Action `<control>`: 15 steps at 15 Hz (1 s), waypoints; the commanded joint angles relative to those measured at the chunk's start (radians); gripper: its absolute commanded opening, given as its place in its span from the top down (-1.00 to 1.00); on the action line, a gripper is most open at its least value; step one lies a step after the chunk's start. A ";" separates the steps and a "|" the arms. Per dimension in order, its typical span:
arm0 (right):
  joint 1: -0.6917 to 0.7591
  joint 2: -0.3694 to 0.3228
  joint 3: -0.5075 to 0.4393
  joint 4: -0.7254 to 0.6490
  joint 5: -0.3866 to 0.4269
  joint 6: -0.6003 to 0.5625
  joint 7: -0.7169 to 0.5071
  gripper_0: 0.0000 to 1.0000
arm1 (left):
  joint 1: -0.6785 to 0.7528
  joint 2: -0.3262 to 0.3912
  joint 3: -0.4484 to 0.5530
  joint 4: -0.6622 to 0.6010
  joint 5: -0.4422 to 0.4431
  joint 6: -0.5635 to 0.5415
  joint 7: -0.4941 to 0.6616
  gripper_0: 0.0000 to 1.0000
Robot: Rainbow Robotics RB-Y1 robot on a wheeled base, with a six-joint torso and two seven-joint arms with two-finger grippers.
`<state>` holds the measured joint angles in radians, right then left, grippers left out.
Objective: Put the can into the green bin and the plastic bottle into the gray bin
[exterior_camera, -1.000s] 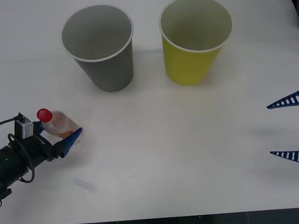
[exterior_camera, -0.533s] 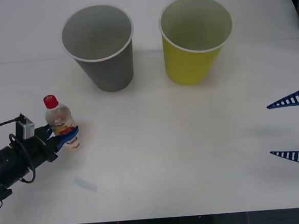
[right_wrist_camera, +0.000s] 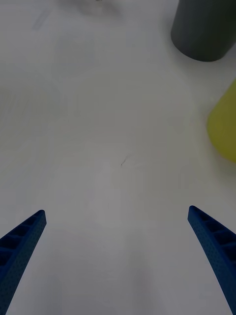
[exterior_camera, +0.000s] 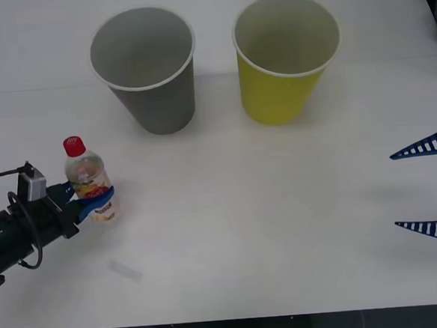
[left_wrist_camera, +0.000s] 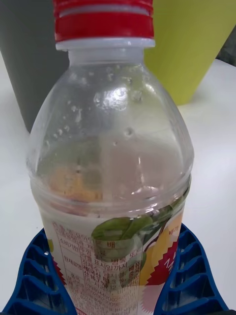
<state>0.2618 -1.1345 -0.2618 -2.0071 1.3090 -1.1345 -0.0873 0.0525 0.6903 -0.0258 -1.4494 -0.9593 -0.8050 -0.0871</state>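
The plastic bottle (exterior_camera: 88, 180), clear with a red cap and a red-and-yellow label, stands upright at the table's left. My left gripper (exterior_camera: 86, 204) is shut on its lower body. Up close in the left wrist view, the bottle (left_wrist_camera: 112, 172) sits between the blue fingers (left_wrist_camera: 189, 280). The gray bin (exterior_camera: 146, 68) stands at the back, left of centre. The green bin (exterior_camera: 286, 56), yellow-green, stands to its right. My right gripper (exterior_camera: 426, 187) hangs open at the table's right edge, nothing between its fingertips (right_wrist_camera: 24, 238). The can is out of view.
A white table (exterior_camera: 252, 222) carries everything, with open surface between the bottle and the right gripper. A faint scuff (exterior_camera: 125, 269) marks the surface near the front left. The right wrist view catches the gray bin (right_wrist_camera: 204, 27) and the green bin (right_wrist_camera: 223, 128) at its edge.
The bottle has gone from lying tilted in the left gripper to standing upright. In the last half second the left arm drew slightly back to the left with it.
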 commanded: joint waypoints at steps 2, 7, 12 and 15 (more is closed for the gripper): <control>0.000 0.000 0.000 0.000 0.000 0.000 0.000 -1.00 | 0.092 0.061 0.067 -0.224 -0.162 0.009 0.303 1.00; 0.000 0.000 0.000 0.000 0.000 0.000 0.000 -1.00 | 0.136 0.140 0.116 -0.467 -0.361 0.027 0.733 1.00; 0.000 0.000 0.000 0.000 0.000 0.000 0.000 -1.00 | 0.121 0.239 0.152 -0.709 -0.593 0.026 1.210 1.00; 0.000 0.000 0.000 0.000 0.000 0.000 0.000 -1.00 | 0.087 0.310 0.158 -0.812 -0.688 0.015 1.442 1.00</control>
<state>0.2618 -1.1345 -0.2618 -2.0071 1.3090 -1.1345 -0.0873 0.1523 0.9839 0.1308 -2.2391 -1.6284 -0.7830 1.3052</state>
